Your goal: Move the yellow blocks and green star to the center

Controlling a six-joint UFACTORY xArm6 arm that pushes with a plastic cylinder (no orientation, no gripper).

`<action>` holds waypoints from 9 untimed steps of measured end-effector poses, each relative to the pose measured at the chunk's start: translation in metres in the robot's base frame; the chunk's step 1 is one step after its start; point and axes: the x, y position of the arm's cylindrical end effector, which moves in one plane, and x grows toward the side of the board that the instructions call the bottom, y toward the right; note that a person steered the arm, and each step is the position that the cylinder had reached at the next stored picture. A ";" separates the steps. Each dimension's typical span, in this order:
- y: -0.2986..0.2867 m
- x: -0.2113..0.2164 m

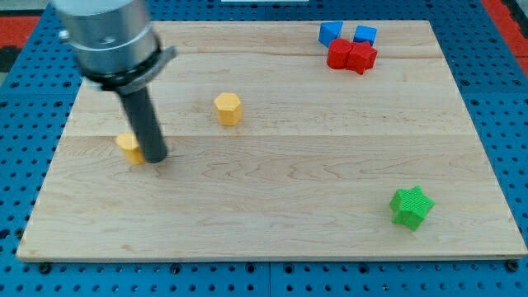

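Observation:
A yellow hexagonal block (228, 108) sits left of the board's middle. A second yellow block (129, 147) lies further left, partly hidden behind my rod, but its heart shape can be made out. My tip (155, 157) rests on the board, touching that block's right side. The green star (411, 206) sits near the view's bottom right, far from my tip.
Two blue blocks (331, 33) (365, 35) and two red blocks (339, 54) (361, 57) cluster at the view's top right. The wooden board (280, 239) lies on a blue pegboard. The arm's grey body covers the board's top left.

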 end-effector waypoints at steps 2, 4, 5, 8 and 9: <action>-0.052 0.044; -0.023 -0.039; 0.060 -0.057; 0.357 -0.003; 0.418 0.102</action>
